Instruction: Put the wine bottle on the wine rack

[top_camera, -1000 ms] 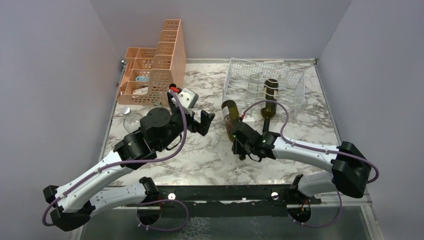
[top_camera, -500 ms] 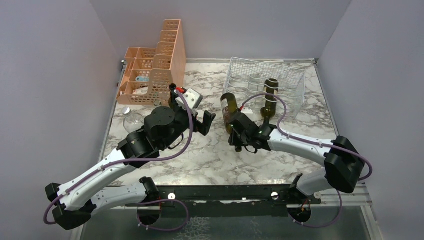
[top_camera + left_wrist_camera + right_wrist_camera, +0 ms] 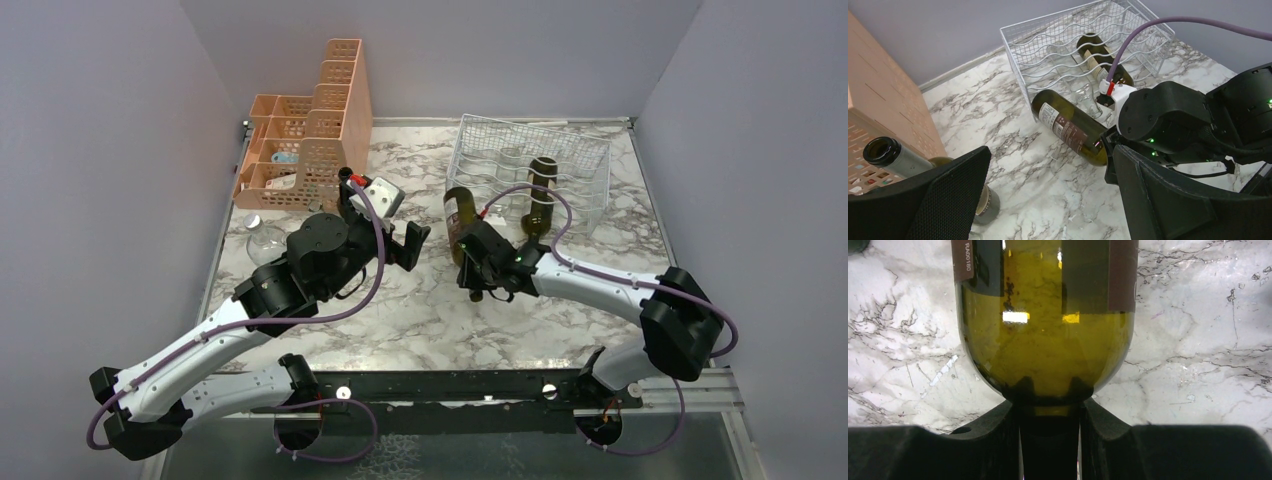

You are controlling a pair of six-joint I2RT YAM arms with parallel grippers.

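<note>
A dark green wine bottle with a brown label lies low over the marble, its base toward the wine rack, a white wire rack at the back right. My right gripper is shut on the bottle's neck. In the right wrist view the neck runs between my fingers below the bottle's shoulder. The left wrist view shows the bottle with its base beside the rack's front corner. A second green bottle lies in the rack. My left gripper is open and empty, left of the bottle.
A peach perforated organizer stands at the back left. A small clear glass bottle stands in front of it, near my left arm. The left wrist view shows a bottle mouth above my left finger. Walls enclose the table on three sides.
My right gripper has carried the bottle a little away from me, toward the rack. My left gripper barely moved.
</note>
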